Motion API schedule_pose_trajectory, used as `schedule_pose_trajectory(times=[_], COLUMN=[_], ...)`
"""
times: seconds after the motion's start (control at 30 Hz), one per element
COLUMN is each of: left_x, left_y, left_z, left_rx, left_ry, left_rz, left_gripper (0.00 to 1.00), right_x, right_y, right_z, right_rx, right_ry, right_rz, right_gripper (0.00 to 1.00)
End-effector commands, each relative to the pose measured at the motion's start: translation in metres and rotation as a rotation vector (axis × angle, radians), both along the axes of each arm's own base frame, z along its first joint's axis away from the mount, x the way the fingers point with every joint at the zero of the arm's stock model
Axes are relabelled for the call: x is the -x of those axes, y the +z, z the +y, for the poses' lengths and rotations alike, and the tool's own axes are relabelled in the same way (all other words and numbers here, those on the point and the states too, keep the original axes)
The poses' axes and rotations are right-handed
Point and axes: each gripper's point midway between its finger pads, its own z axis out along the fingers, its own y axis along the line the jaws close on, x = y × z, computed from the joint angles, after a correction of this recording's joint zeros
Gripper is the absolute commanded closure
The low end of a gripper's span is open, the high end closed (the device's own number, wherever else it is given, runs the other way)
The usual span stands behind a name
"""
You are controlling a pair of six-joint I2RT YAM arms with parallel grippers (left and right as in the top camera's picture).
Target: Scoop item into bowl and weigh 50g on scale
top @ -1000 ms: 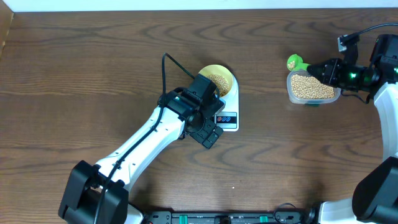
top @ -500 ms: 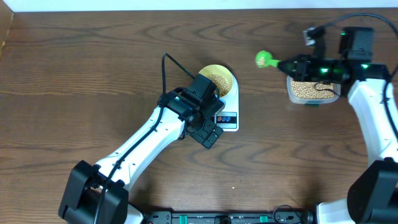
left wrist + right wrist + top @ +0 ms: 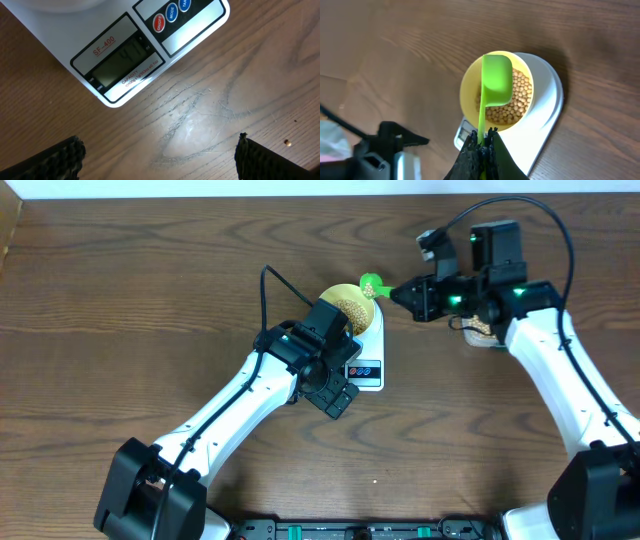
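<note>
Beans (image 3: 517, 102) are in the bowl (image 3: 468, 95) on the scale (image 3: 547, 112), the right gripper (image 3: 482, 147) pinches a scoop (image 3: 496, 80) above, the left gripper (image 3: 157, 157) is wide, and the blurry number maybe needs more.

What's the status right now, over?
Left gripper open beside scale. Right gripper shut on green scoop, over bowl of beans. Nothing blocking.

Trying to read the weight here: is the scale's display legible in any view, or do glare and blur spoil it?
Left wrist: the scale's display is close and sharp, but its digits are faint; glare sits on the table only. Overhead: the scale is too small to read. Right wrist: the right end effector partly hides the display.
</note>
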Motion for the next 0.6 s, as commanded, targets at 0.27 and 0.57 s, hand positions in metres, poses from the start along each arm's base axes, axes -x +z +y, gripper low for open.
schedule_pose_trajectory(times=[0.27,0.57], left_x=[0.003,0.003], left_y=[-0.005,-0.005], left_z=[0.000,0.000], left_rx=[-0.005,-0.005], left_ry=[-0.013,-0.013], left_rz=[0.019,0.019], left_gripper=[0.02,0.02], right_x=[0.008,0.000], right_y=[0.007,0.015], right_z=[0.037,0.038], right_rx=[0.215,0.300], right_ry=[0.233,0.305], right_rz=[-0.297,-0.442], right_gripper=[0.99,0.99])
